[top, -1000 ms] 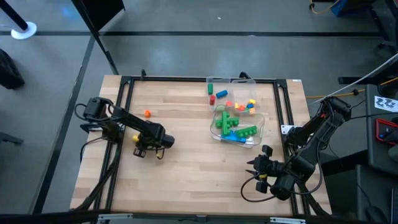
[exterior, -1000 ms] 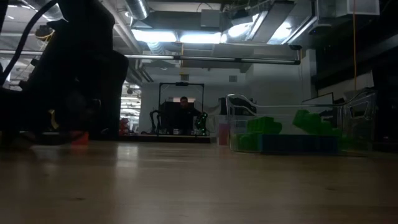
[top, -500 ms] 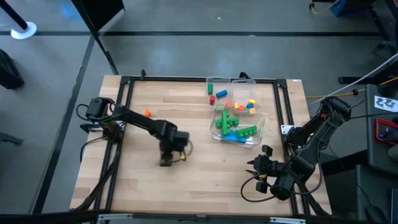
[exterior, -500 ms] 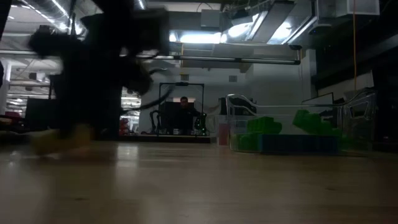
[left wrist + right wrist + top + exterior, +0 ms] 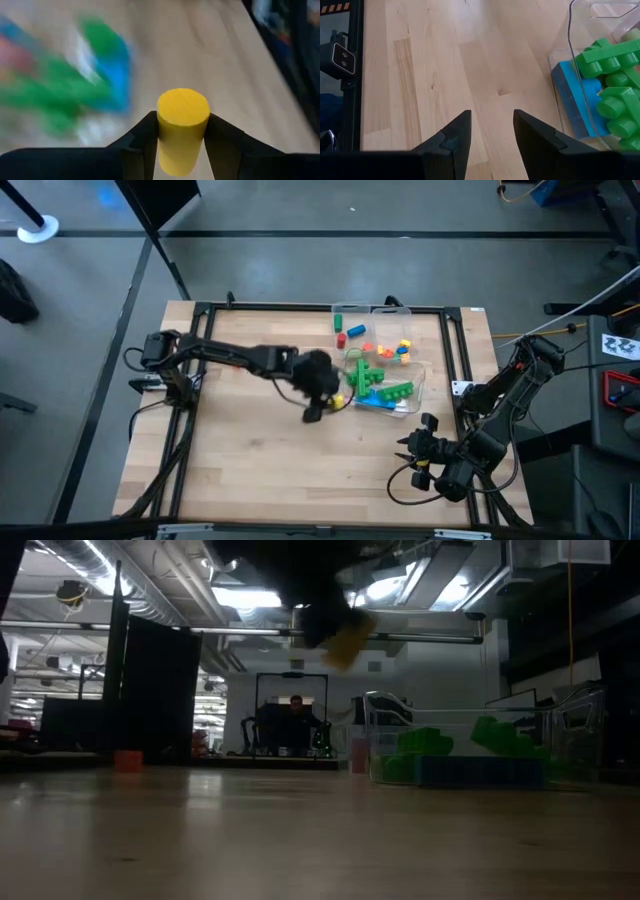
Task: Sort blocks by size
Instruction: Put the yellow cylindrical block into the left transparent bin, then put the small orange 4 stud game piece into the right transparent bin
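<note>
arms 2 | clear trays 3 | yellow cylinder (image 5: pixel 182 125) 1 | orange block (image 5: pixel 127 761) 1

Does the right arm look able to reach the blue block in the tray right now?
Probably yes. The right gripper is open and empty, with bare table between it and the tray. But the blue block sits behind the tray's clear wall, so it would need to come in over the rim.

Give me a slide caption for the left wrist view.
Left pincer shut on a yellow cylinder above the wooden table.
</note>
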Robot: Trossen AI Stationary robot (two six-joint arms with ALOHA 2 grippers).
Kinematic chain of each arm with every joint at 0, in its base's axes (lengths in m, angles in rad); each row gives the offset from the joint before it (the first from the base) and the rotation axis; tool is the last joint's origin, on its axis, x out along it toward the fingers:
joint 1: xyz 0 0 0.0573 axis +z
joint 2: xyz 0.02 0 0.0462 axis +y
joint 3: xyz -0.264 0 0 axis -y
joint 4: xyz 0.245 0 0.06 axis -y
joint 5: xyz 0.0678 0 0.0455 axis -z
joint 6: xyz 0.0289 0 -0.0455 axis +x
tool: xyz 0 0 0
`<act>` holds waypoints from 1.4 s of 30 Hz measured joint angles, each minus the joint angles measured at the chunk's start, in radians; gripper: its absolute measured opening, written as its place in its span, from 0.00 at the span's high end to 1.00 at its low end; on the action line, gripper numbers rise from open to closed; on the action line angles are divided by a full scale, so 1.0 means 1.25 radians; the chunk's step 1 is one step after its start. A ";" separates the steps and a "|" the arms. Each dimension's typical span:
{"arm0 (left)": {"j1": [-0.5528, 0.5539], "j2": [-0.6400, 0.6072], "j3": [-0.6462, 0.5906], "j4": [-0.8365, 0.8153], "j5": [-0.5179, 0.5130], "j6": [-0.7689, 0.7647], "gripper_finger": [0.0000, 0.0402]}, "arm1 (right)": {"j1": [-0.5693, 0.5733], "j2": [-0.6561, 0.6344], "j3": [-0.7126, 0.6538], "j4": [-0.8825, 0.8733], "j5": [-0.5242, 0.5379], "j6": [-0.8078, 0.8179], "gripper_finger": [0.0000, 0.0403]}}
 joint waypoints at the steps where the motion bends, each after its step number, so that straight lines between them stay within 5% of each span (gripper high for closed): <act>1: 0.013 -0.001 0.005 0.045 -0.029 0.023 0.69 | 0.000 0.000 0.000 0.000 0.000 0.000 0.63; 7: 0.101 0.031 -0.001 0.359 -0.260 0.160 0.69 | 0.000 0.000 0.000 0.000 0.000 0.000 0.63; 14: 0.208 0.166 -0.001 0.620 -0.266 0.136 0.67 | 0.000 0.000 0.000 0.001 0.000 0.000 0.63; 24: 0.272 0.244 0.016 0.608 -0.266 -0.022 0.51 | 0.000 0.000 0.000 0.001 0.000 0.000 0.63; 30: 0.282 0.114 0.017 0.353 -0.264 -0.088 0.48 | 0.000 0.000 0.000 0.001 0.000 0.000 0.63; 42: 0.375 -0.130 0.014 -0.652 -0.283 -0.458 0.48 | 0.000 0.000 0.000 0.000 0.003 0.000 0.63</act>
